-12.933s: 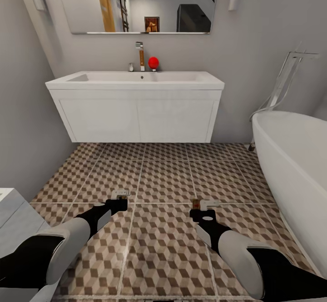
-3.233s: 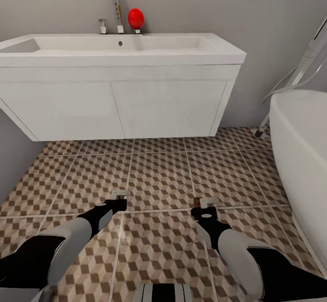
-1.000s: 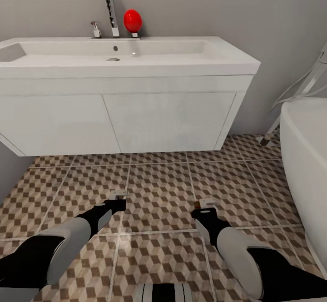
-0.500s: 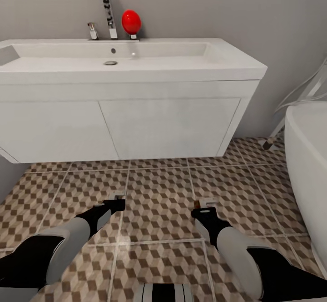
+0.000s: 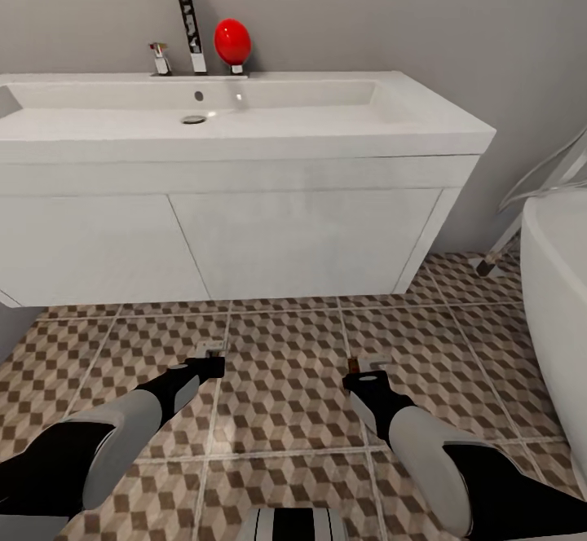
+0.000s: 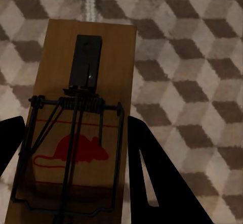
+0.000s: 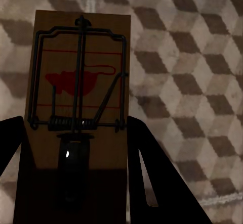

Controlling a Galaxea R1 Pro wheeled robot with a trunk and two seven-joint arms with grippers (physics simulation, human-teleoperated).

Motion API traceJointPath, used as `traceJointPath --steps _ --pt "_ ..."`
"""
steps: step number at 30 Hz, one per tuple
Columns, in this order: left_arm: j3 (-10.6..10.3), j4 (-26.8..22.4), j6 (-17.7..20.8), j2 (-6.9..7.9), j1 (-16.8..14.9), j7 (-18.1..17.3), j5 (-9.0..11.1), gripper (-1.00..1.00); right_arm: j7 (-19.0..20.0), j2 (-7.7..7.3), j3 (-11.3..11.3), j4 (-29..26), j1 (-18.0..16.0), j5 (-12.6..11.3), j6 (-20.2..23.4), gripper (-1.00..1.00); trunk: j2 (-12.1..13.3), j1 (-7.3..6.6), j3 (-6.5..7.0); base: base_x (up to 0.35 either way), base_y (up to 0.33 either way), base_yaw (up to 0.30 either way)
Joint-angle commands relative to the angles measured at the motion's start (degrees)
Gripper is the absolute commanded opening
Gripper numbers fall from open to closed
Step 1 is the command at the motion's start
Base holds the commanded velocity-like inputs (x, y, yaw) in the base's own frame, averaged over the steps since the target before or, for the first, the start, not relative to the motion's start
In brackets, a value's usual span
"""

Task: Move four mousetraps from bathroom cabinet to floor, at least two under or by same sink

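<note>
Two mousetraps are held above the bathroom floor (image 5: 285, 345), one per arm. The left fingers (image 6: 152, 178) clamp the left mousetrap (image 6: 81, 118) between them; the right fingers (image 7: 152, 178) clamp the right mousetrap (image 7: 76, 113) likewise. Beyond both fingers stands the sink (image 5: 244, 129).

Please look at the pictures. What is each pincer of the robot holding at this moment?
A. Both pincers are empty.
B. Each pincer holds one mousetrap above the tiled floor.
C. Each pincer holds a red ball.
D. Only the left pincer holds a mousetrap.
B: the left pincer is shut on a mousetrap and the right pincer on another mousetrap, each with the cube-pattern bathroom floor behind it.
</note>
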Motion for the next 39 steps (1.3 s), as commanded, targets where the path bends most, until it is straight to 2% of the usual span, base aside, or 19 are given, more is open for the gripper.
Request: traceJointPath --steps 1,8,28,33,39 --pt "-0.40 -0.01 0.06 0.02 -0.02 -0.19 0.37 -1.00 -0.15 0.04 -0.46 -0.18 0.00 0.44 0.33 -1.00 -0.01 -0.01 -0.04 0.008 0.000 0.000" --pt "-0.41 -0.01 0.08 0.02 -0.02 -0.11 0.38 -1.00 -1.02 0.28 -0.62 -2.02 0.00 0.52 0.43 -1.00 -0.01 -0.01 -0.04 0.001 0.000 0.000" --pt "-0.41 -0.02 0.19 -0.05 -0.02 -0.04 0.35 -1.00 -1.12 0.23 -0.64 -2.15 0.00 0.51 -0.91 -1.00 -0.01 -0.01 -0.26 0.001 0.000 0.030" --pt "-0.40 -0.09 0.54 -0.14 -0.02 3.18 0.43 -1.00 -1.45 0.24 -0.63 -2.15 0.00 0.53 -0.81 -1.00 -0.01 -0.01 -0.26 0.229 0.000 0.000" --pt "-0.41 -0.02 0.58 -0.07 -0.02 3.99 0.52 -1.00 -1.53 0.30 -0.64 -2.15 0.00 0.53 -0.86 -1.00 -0.01 -0.01 -0.26 0.313 0.000 0.000"
